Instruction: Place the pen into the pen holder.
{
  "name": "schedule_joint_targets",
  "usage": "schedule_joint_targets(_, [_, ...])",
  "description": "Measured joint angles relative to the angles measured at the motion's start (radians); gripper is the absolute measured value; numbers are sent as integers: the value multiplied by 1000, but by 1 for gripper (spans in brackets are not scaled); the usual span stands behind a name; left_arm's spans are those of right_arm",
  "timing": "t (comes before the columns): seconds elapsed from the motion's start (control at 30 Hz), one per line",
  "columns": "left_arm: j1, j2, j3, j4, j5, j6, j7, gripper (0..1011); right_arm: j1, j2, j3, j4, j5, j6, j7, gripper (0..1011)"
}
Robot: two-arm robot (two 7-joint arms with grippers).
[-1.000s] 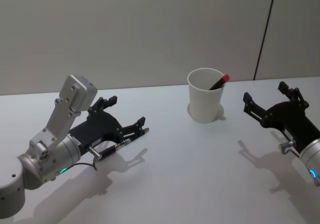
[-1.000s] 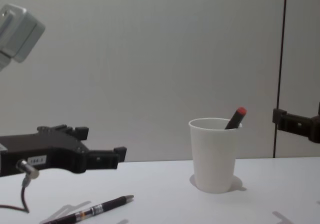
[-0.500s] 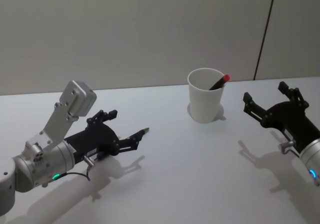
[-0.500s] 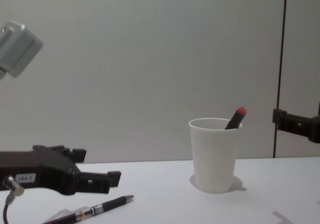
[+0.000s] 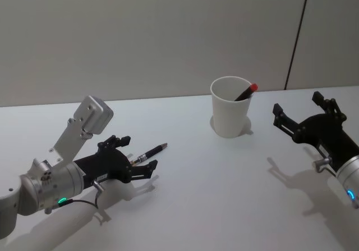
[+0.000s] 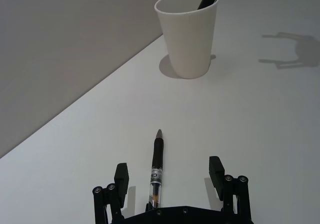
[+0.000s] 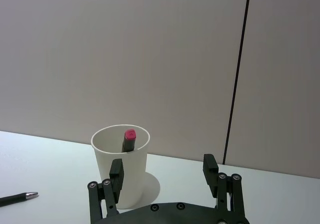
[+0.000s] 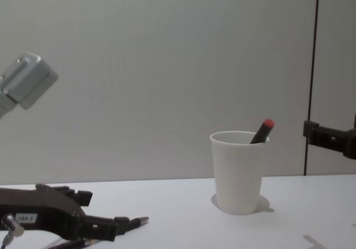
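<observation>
A black pen (image 5: 150,152) with a clear barrel lies flat on the white table (image 5: 213,195), left of centre. My left gripper (image 5: 138,154) is still a little above the table, open, with one finger on each side of the pen (image 6: 157,165); the fingers (image 6: 121,176) are apart from it. The pen holder (image 5: 229,115), a white paper cup, stands upright at the back centre with a black, red-capped marker (image 5: 247,91) leaning inside. My right gripper (image 5: 298,104) hovers open to the right of the pen holder (image 7: 123,176), holding nothing.
A grey wall runs behind the table, with a dark vertical seam (image 5: 297,35) at the right. Bare tabletop stretches between the pen and the cup (image 8: 238,174).
My left gripper has dropped lower but is still a little above the table surface. The pen, the cup and my right gripper have not moved.
</observation>
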Motion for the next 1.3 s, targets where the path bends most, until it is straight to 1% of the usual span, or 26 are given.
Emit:
schedule_joint_targets(0.23, [-15,-10,6,30,19,26,-10,1001,0,0,0,0,0,0,0,1001])
schedule_joint_targets(0.67, [-33,-17,11,62,50,50,-21,1001,0,0,0,0,0,0,0,1002])
schedule_joint_targets(1.3, [-36,-16,8,71,41,56,-24,1001,0,0,0,0,0,0,0,1001])
